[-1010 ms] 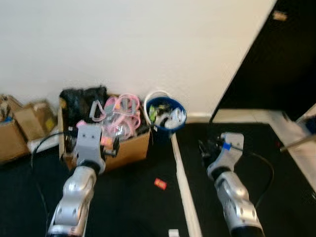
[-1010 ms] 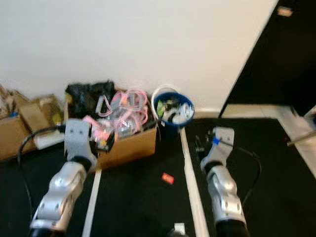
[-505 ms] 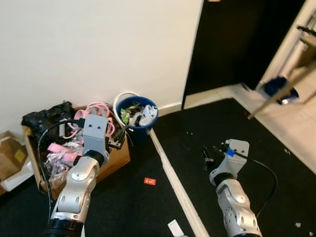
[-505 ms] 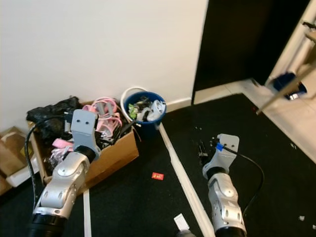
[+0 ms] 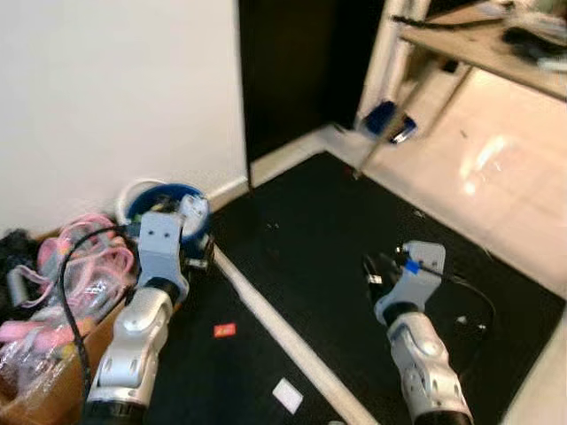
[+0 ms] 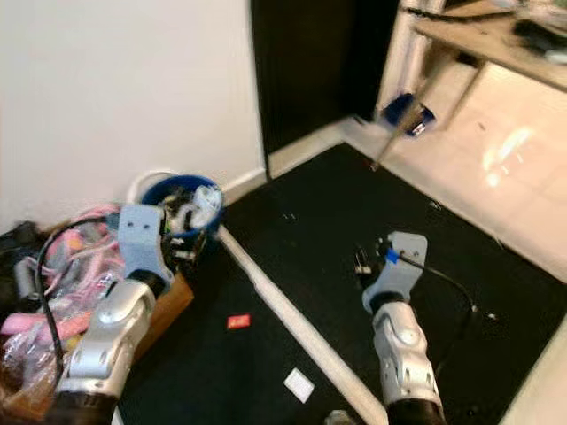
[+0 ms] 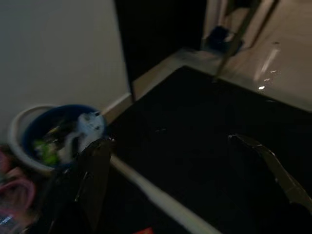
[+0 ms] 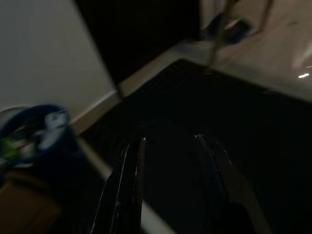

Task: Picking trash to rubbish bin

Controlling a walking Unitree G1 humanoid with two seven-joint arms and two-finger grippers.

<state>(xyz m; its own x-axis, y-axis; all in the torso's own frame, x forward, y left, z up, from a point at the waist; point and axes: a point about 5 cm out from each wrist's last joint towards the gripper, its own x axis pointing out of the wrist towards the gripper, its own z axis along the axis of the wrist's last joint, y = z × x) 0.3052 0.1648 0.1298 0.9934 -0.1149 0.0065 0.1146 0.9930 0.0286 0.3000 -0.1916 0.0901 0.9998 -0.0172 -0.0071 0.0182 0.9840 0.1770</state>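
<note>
The camera is swinging right since 0.5 s ago: the blue bin (image 6: 182, 202) and cardboard box (image 5: 53, 372) are sliding toward the left edge while tiled floor (image 5: 478, 168) and a wooden tabletop (image 5: 469, 40) are coming into view; that is whole-body motion, not object motion. The left claw (image 7: 180, 170) is hanging spread and empty, close beside the bin; the right claw (image 8: 170, 170) is hovering over the black mat (image 6: 337, 221), its 2 fingers parted, holding nothing. Loose trash is lying on the floor: 1 small red scrap (image 5: 225, 330) and 1 white flat piece (image 5: 287, 395), both left of the pale strip (image 5: 275, 319). Risk, as judged: the turn is carrying the view away from both pieces, so they could be missed; being thin and flat on the dark floor, they would likely slip from the long rigid fingers. The bin is round, hard plastic, already heaped with crumpled waste, so a dropped scrap could slide off.
</note>
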